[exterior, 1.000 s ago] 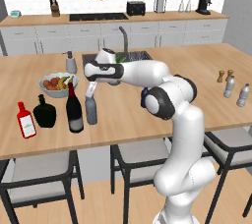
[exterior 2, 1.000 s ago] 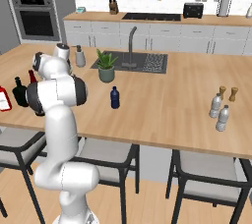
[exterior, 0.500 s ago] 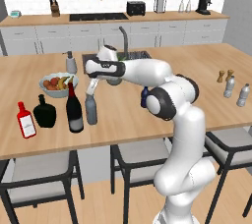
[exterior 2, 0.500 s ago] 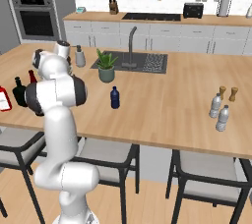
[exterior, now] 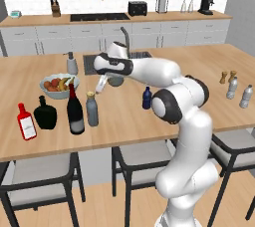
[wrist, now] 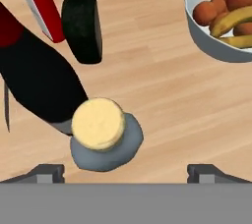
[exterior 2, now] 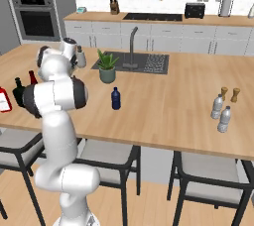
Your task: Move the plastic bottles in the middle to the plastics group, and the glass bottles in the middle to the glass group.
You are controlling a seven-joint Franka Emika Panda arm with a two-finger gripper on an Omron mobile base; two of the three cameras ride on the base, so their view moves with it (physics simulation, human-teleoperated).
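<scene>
Grey-blue bottle [wrist: 104, 137] w/ gold-tan cap seen top-down in hand view, side-on from left base – just below gripper [exterior: 101, 86], jaws wide, holding nothing.

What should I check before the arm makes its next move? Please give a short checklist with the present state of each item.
1. Gripper open and holding nothing: ok.
2. Grey-blue bottle stands upright beside the wine bottle, near the red bottle and black flask: ok.
3. Gripper clear above the grey-blue bottle's gold cap: ok.
4. Dark-blue bottle moved to the water bottles: not ok, it stands mid-counter.
5. Free spot beside the water bottles: ok.
</scene>
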